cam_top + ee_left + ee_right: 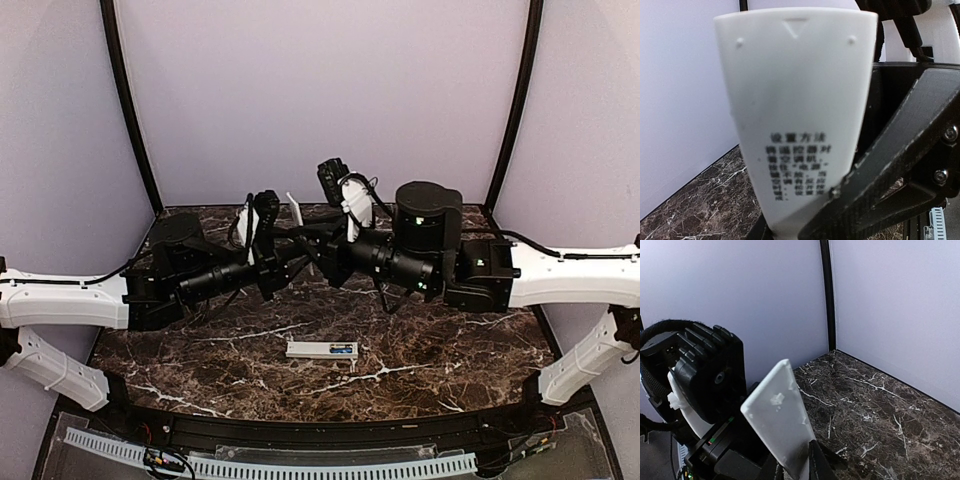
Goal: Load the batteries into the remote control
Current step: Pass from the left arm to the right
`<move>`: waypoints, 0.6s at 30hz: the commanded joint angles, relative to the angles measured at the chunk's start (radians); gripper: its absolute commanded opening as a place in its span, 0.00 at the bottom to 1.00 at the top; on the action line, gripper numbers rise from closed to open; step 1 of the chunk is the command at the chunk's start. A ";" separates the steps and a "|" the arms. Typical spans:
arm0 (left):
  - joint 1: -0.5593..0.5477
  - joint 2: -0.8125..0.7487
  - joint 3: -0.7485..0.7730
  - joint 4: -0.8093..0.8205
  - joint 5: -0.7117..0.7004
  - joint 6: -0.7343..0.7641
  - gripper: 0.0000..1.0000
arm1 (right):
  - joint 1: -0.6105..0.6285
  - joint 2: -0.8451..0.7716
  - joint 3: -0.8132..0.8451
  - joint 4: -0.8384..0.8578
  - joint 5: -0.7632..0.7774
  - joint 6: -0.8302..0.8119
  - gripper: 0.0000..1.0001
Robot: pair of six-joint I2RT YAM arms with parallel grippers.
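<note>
Remote (322, 350), batteries (343, 350) showing, lies on desk (450, 350); cover (782, 415) upright above, right pincer (795, 467) clamped on its base; left pincer (283, 252) grip impossible to tell.

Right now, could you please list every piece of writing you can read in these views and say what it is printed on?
"设置方法": heading printed on the white cover, left wrist view.
Smaller Chinese lines under it: too blurred to read reliably.
Triangle mark moulded near its top edge.
On the remote control, top view: nothing legible.
</note>
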 commanded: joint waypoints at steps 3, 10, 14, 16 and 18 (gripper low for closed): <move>-0.009 -0.003 0.022 -0.007 0.009 0.014 0.16 | 0.013 0.035 0.056 0.007 0.071 -0.008 0.05; -0.010 -0.007 0.021 -0.006 0.012 0.022 0.16 | 0.010 0.032 0.060 -0.015 0.106 -0.034 0.00; -0.010 -0.021 0.016 -0.022 0.053 0.034 0.58 | -0.004 0.004 0.071 -0.056 0.051 -0.090 0.00; -0.010 -0.040 0.010 -0.043 0.075 0.037 0.76 | -0.026 -0.024 0.086 -0.112 -0.024 -0.138 0.00; -0.009 -0.068 0.001 -0.074 0.084 0.037 0.87 | -0.063 -0.060 0.103 -0.196 -0.156 -0.182 0.00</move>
